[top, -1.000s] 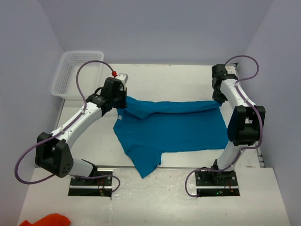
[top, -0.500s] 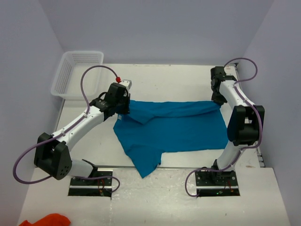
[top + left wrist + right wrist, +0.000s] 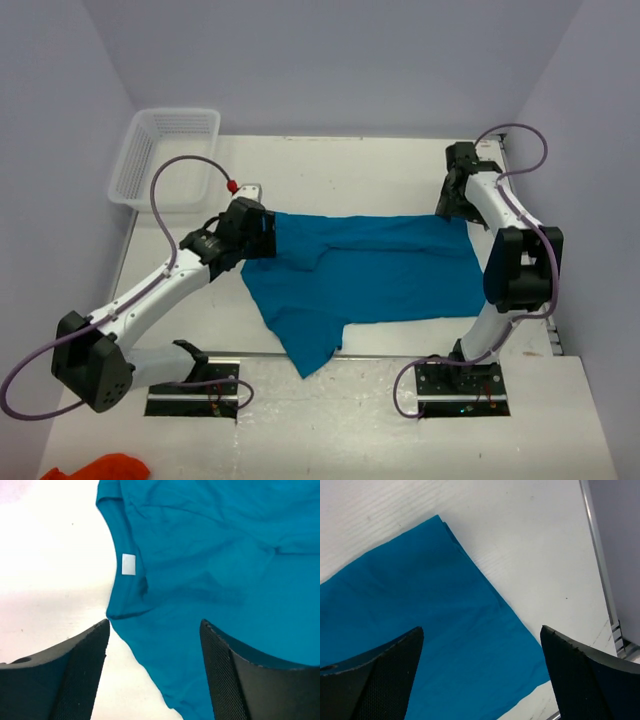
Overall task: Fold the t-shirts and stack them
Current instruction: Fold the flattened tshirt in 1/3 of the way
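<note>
High overview, downward wrist close-ups (same t-shirt)

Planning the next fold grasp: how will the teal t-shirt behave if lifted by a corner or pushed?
The t-shirt will probably hang limp: it lies flat with soft wrinkles. It is likely light, as the fabric looks thin near the neck label. Pushed, it would probably bunch up rather than slide whole across the table.
</note>
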Robot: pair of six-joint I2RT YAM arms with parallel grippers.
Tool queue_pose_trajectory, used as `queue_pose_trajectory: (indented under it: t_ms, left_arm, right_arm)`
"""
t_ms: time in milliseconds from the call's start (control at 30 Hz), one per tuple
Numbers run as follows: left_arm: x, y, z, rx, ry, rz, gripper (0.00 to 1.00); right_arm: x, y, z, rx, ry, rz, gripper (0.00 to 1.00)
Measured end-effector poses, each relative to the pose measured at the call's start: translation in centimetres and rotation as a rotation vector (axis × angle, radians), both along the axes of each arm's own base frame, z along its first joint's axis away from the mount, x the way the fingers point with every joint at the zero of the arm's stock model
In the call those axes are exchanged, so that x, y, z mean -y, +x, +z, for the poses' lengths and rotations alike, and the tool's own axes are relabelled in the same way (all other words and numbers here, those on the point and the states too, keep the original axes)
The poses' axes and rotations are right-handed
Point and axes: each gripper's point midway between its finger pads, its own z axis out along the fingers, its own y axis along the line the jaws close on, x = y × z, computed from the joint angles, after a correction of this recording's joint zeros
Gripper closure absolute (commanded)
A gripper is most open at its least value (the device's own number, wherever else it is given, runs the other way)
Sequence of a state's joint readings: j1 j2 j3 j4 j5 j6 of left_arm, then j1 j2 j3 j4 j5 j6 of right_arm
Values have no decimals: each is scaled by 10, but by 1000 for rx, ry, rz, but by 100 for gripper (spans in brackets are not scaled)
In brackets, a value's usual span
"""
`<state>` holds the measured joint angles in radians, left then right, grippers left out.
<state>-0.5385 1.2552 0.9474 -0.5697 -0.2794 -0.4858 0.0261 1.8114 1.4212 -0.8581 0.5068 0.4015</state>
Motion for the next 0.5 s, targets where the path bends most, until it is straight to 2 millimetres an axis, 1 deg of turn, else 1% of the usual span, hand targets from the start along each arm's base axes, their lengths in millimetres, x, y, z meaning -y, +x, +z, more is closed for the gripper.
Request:
queue_pose_trajectory:
  t_ms: [33, 100, 133, 167, 200, 233, 267, 333, 367, 400, 467, 500]
  left_arm:
    - [2, -5, 5, 20, -8, 6, 24]
    - [9, -13, 24, 86, -32, 13, 24]
    - [14, -15, 31, 113, -48, 10, 30]
    - [19, -16, 37, 134, -63, 1, 74]
    - [23, -15, 37, 129, -62, -5, 97]
    - [28, -9, 40, 127, -56, -9, 100]
    - [35, 0, 43, 123, -50, -14, 100]
    - [57, 28, 39, 94, -35, -23, 100]
    - [70, 39, 33, 80, -39, -32, 100]
    - [79, 50, 22, 58, -43, -40, 100]
    - [89, 54, -2, -11, -48, -64, 100]
    - [90, 55, -12, -44, -49, -68, 100]
  right_arm:
    - [-2, 1, 7, 16, 0, 5, 1]
    - [-6, 8, 30, 70, 2, 20, 2]
    - [-9, 15, 43, 110, 3, 31, 41]
    - [-11, 21, 55, 144, 3, 44, 89]
    - [-15, 28, 66, 184, 12, 54, 100]
    - [-19, 33, 72, 211, 25, 65, 100]
    - [-24, 38, 78, 238, 41, 74, 100]
    - [-32, 49, 78, 265, 82, 96, 100]
    - [-37, 52, 73, 260, 99, 106, 100]
    - [-40, 55, 67, 250, 117, 115, 100]
    - [-47, 60, 49, 214, 149, 132, 100]
    - [-49, 63, 40, 193, 162, 139, 100]
